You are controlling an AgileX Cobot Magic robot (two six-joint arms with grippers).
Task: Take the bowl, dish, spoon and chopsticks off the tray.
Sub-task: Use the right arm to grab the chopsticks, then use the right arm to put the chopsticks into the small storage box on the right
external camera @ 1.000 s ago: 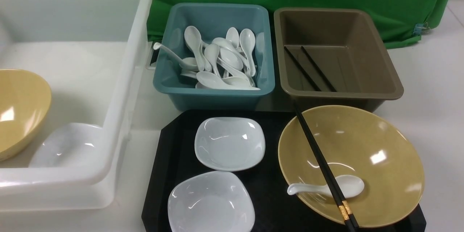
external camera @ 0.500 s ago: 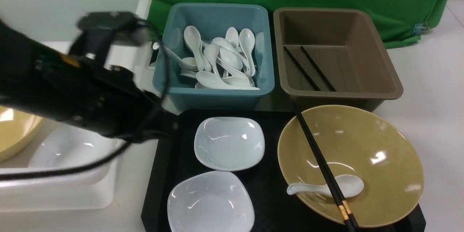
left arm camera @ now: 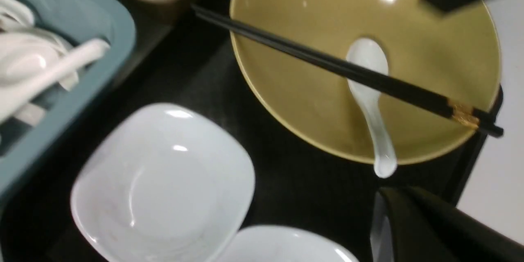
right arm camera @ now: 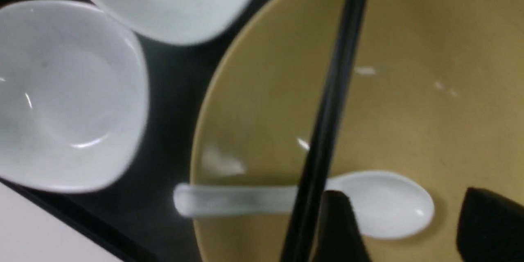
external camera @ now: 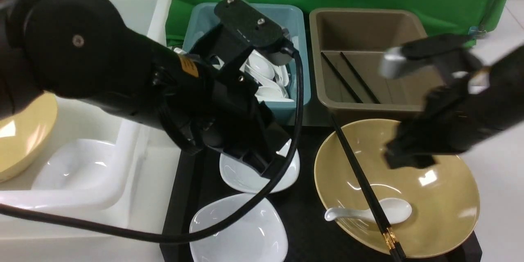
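Both arms have come in over the tray (external camera: 305,229) since the earliest front view, which showed neither. The tableware lies as it did.

**Front view.** My left claw (external camera: 266,163) hangs over the far white dish (external camera: 245,182) at the tray's middle. Its tip is hidden by the wrist, and I take it to be closed and empty. My right claw (external camera: 409,157), blurred, is above the bowl (external camera: 446,213) at the tray's right end. The two arms stand close across the tray, so reaching further inward could bring them together.

**Left wrist view.** The chopsticks (left arm camera: 327,63) lie across the bowl from rim to rim, resting on the neck of the spoon (left arm camera: 368,61). The spoon's handle tip overhangs the bowl's rim toward the white dishes. One dark finger (left arm camera: 413,229) of my left claw shows, and nothing is held in it.

**Right wrist view.** My right claw's fingers (right arm camera: 339,229) stand wide apart on either side of the spoon's scoop, gripping nothing. One finger is just beside the chopsticks.

- **Pinned spoon:** lifting the spoon now would probably drag the chopsticks lying on it and roll them off the rim onto the tray or the table.
- **Wrong catch:** closing might catch a chopstick along with the scoop.
- **Slip:** the glossy, curved scoop may slip out of a shallow pinch.
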